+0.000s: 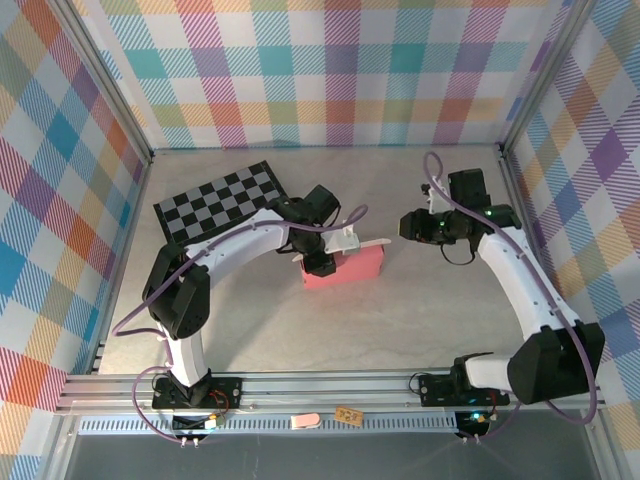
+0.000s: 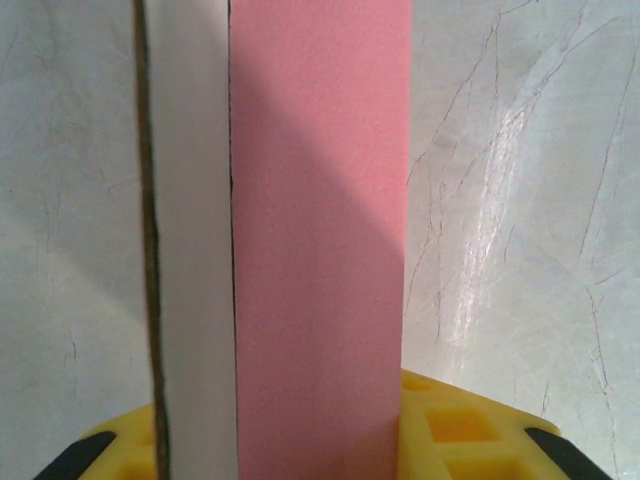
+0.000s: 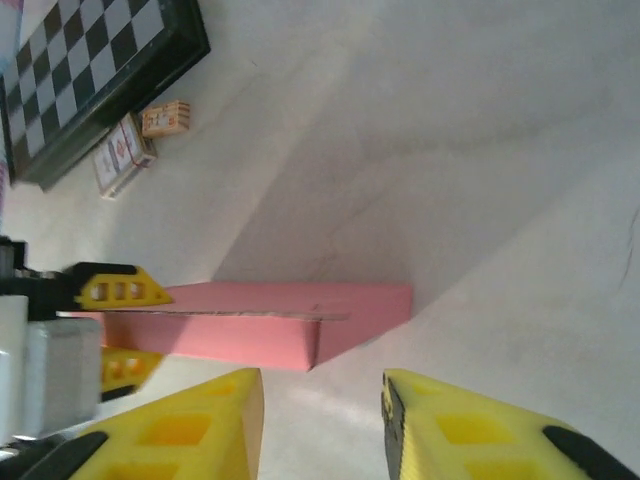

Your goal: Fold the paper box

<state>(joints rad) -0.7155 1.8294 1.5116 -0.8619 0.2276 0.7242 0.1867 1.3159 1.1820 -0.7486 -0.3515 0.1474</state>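
A pale grey tabletop is being enclosed on three sides by multicoloured plaid walls. A black-and-white checkered board is being seen flat at the far left of the table.

The pink thin-cardboard paper box is standing near the middle of the table, between the two arms and well apart from the board. It is partly folded into a long, low block. In the top view a flap is being held raised along its far edge, with the pale reverse side showing. Whether anything is lying inside the box cannot be told, since its interior is being hidden by the flap and the arm.

The left gripper is being pressed onto the box's left end. In the left wrist view a pink panel and a pale panel are being shown running side by side between the yellow fingers, which are being held against both sides, so the cardboard is being clamped.

The right gripper is being held to the right of the box and apart from it. In the right wrist view its yellow fingers are being kept spread, with bare table between them.

The right wrist view is also showing what the top view is too small to make clear: a small tan block and a small white printed packet are lying just beside the board's edge.
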